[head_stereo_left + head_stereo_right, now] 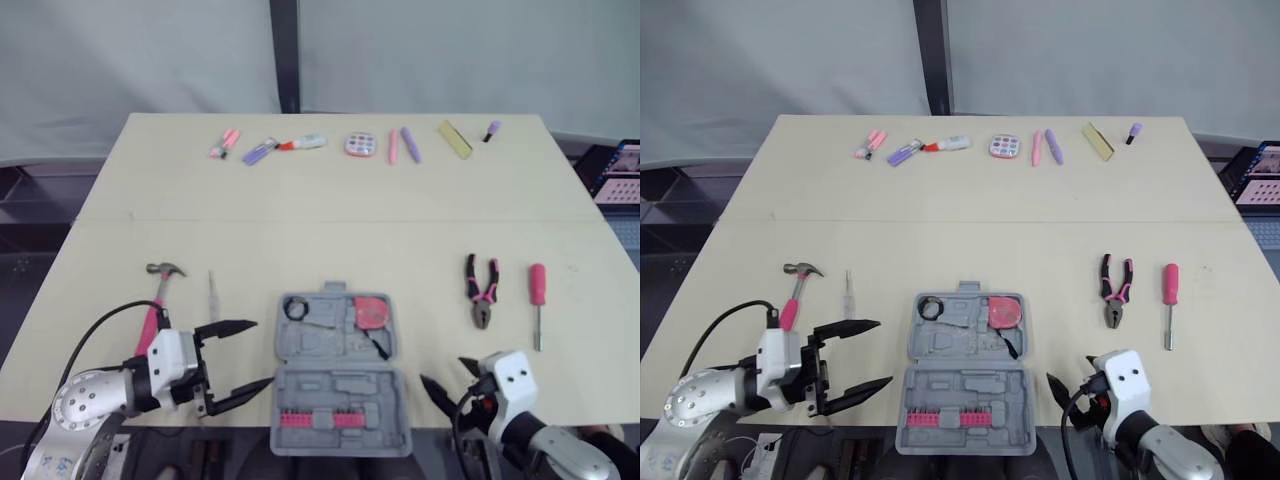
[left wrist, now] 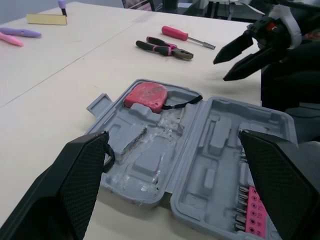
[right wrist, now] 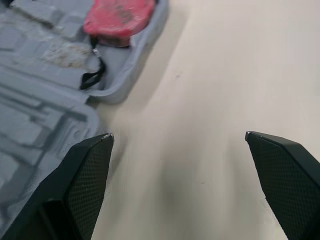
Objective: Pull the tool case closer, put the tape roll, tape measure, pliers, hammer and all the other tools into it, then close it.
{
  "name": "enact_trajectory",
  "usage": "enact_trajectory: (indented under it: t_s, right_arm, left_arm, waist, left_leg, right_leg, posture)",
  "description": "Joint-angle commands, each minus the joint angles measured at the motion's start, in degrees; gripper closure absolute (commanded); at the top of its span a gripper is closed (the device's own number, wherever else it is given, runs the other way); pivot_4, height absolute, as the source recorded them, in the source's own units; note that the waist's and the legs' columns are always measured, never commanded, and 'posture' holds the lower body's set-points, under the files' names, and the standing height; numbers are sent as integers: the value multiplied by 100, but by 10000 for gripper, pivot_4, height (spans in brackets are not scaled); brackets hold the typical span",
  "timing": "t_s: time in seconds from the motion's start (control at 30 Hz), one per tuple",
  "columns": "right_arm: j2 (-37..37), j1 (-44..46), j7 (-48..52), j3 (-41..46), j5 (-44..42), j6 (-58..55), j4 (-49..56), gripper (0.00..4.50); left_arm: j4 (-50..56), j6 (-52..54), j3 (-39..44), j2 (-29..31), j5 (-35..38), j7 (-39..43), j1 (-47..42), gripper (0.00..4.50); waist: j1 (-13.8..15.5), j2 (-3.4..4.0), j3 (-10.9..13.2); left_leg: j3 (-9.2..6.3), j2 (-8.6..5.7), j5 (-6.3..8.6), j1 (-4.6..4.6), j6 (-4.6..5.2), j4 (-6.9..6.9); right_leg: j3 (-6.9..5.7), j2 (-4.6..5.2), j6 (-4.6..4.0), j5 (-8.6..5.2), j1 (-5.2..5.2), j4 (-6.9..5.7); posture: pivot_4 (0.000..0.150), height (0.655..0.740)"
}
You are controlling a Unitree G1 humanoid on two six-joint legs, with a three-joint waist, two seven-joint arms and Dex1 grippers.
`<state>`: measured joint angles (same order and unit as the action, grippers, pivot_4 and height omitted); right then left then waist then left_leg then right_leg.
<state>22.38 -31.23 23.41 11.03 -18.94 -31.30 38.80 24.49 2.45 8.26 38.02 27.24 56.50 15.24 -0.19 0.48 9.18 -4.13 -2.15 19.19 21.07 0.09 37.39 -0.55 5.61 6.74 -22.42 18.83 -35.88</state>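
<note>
Grey plastic tool case (image 1: pixel 338 375) lying open at the near edge of the pale surface (image 1: pixel 330 230), between both end effectors, so pulled close enough by the look of it. Red tape measure (image 1: pixel 370 310) and what looks like a small black tape roll (image 1: pixel 295 308) already seated in the far half. Left to pack: pink-handled hammer (image 1: pixel 160 293), slim clear-handled driver (image 1: pixel 211 290), pink-and-black pliers (image 1: pixel 482 295), pink-handled screwdriver (image 1: pixel 537 298). Then closing up.

Long axis of the open case running toward and away from the robot, carry handle far, pink bit strip (image 1: pixel 320 420) near. Pliers nose toward the robot, hammer head at the far end.

Left end effector (image 1: pixel 262 352) spread wide just beside the case, gripping nothing. Right end effector (image 1: pixel 442 372) likewise spread and empty.
</note>
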Motion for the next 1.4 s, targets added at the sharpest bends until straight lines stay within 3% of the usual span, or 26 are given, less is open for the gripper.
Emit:
enact_trajectory:
  t_s: [0.03,0.27,0.4,0.7,1.17,1.4]
  right_arm:
    - [-299,303,-656,356,54,-118,253,431]
    - [-697,1374,-1783,573,117,-1092,434,431]
    - [-684,1953,-2064,567,215,-1549,228,431]
    - [-718,2948,-2429,593,533,-2057,-691,431]
    - [-960,3800,-2513,790,677,-1941,-2259,431]
    - [-973,3921,-2545,887,681,-1979,-2522,431]
  left_arm:
    - [295,301,-104,130,144,-18,-357,0]
    - [338,977,-337,122,230,-216,-1286,0]
    - [462,1228,-386,68,307,-288,-1321,0]
    - [611,1637,-336,159,572,-257,-1298,0]
    - [582,1428,-139,191,485,-179,-1010,0]
    - [551,1301,-117,188,413,-118,-874,0]
  waist:
    - [3,1,0]
    - [-2,4,0]
    - [-46,6,1]
    - [-89,7,2]
    - [-150,10,3]
    - [-146,10,3]
  left_leg:
    - [0,-1,0,0,0,1]
    - [-1,-7,0,6,-1,2]
    - [16,-10,-1,9,-1,-2]
    - [14,-14,-2,10,-2,1]
    - [16,-11,-2,9,-3,-5]
    - [16,-12,-2,9,-2,-1]
  right_leg:
    - [1,1,0,0,0,0]
    - [6,0,0,0,21,-24]
    - [6,-3,0,0,69,-98]
    - [54,-7,0,0,73,-109]
    - [65,-13,0,0,85,-122]
    - [67,-12,0,0,82,-123]
  posture:
    - [1500,7400]
    - [1500,7400]
    - [1500,7400]
    - [1500,7400]
    - [1500,7400]
    - [1500,7400]
